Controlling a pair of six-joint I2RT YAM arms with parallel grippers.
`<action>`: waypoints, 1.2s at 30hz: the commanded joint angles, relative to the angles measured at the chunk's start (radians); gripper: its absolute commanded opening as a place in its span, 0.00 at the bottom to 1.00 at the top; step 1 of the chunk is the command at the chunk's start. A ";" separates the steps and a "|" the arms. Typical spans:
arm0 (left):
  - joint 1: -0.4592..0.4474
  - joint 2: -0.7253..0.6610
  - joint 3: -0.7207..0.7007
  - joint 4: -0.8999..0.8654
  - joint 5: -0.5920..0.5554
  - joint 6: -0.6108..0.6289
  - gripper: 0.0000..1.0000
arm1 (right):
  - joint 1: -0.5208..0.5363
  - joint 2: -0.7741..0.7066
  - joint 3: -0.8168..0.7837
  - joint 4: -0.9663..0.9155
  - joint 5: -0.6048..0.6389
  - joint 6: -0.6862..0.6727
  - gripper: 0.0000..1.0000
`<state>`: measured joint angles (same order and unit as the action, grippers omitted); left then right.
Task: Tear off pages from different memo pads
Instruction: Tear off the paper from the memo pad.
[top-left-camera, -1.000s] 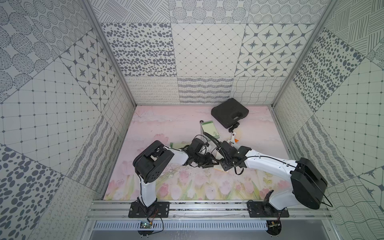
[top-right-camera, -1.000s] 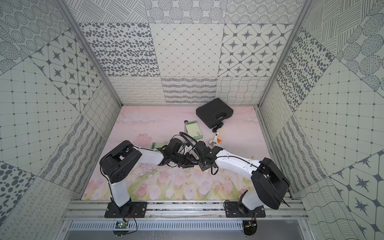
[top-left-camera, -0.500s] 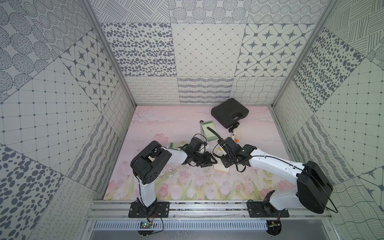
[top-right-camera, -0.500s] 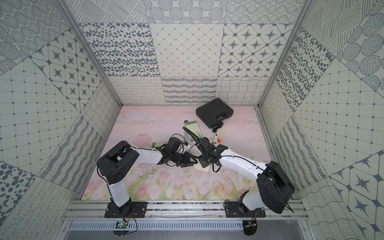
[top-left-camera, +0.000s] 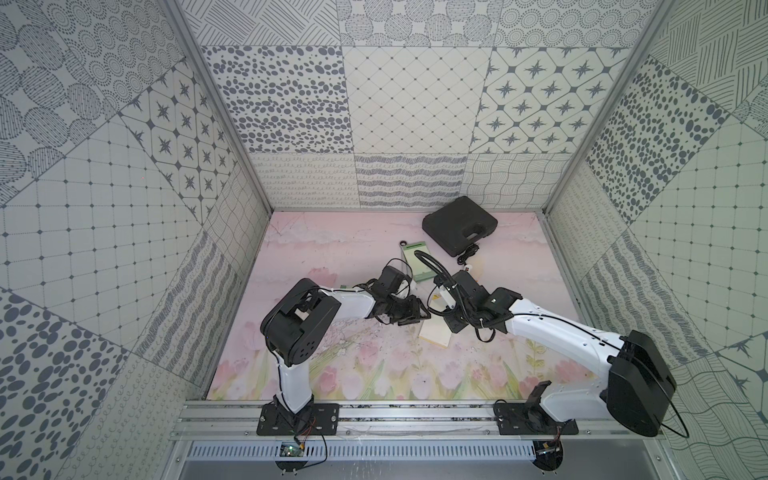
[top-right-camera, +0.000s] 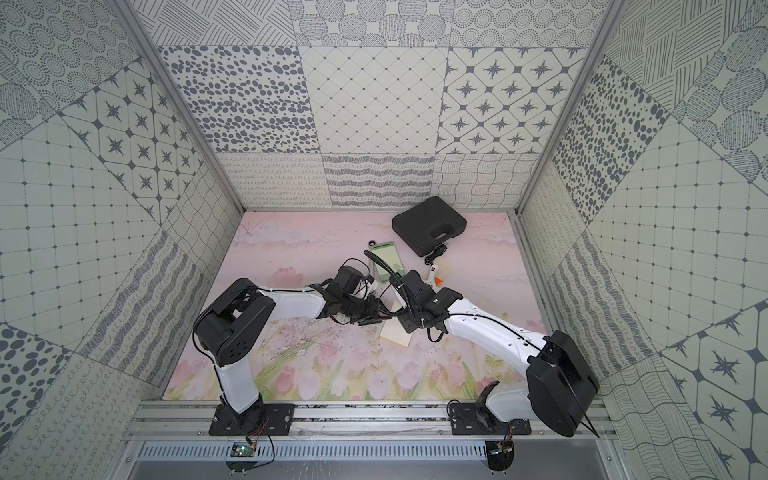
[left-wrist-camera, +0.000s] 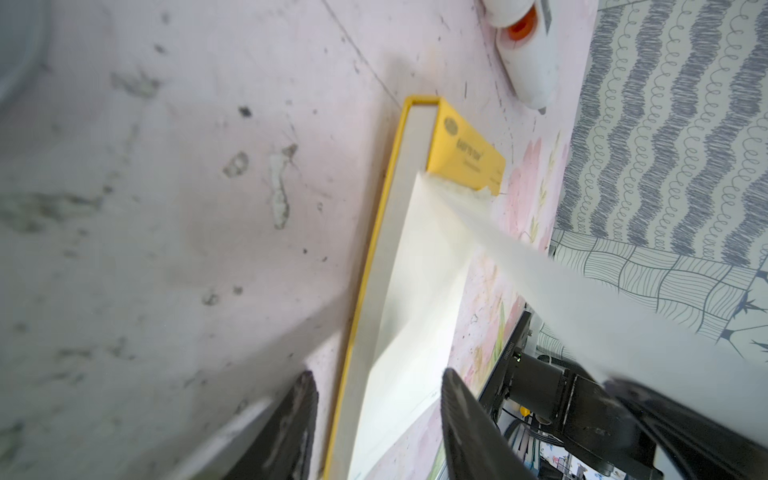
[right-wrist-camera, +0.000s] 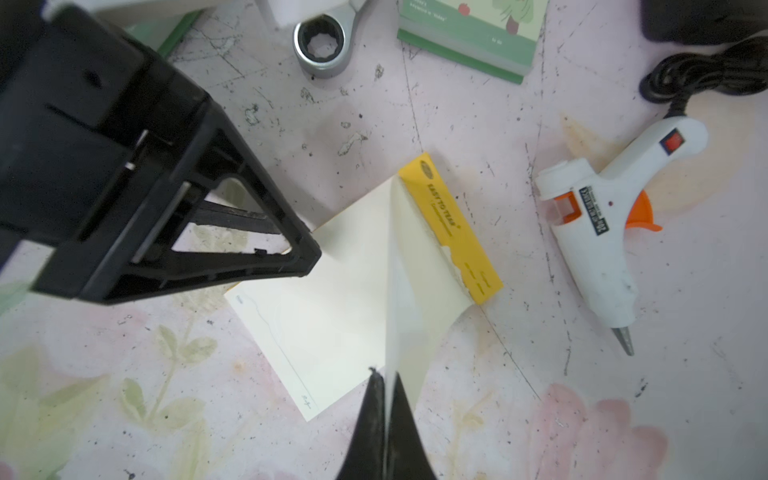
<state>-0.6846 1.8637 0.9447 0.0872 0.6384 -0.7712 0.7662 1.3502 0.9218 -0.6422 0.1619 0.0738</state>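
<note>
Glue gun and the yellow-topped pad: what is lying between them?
Nothing. In the right wrist view, only bare, scuffed pink table separates the glue gun from the yellow band of the cream memo pad.

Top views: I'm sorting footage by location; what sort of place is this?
Probably a robot test booth: patterned wall panels enclose a floral tabletop; left arm and right arm bolt onto a metal rail.

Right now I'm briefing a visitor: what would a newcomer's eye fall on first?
The cream page, pinched in the right fingers, partly torn from the yellow-banded pad mid-table. Beside the pad lies a white glue gun, and a black case sits by the back wall.
</note>
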 joint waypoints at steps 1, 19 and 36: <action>0.020 -0.008 0.040 -0.086 -0.027 0.100 0.50 | -0.002 -0.058 0.070 0.023 0.051 -0.065 0.00; 0.045 -0.059 -0.046 0.073 0.042 0.054 0.41 | -0.023 -0.063 0.174 0.009 -0.135 -0.318 0.00; 0.027 -0.090 -0.179 0.436 0.104 -0.126 0.09 | -0.087 -0.097 0.094 0.027 -0.211 -0.182 0.00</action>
<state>-0.6502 1.7767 0.7746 0.4053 0.7574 -0.8261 0.6880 1.2945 1.0321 -0.6533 -0.0166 -0.1467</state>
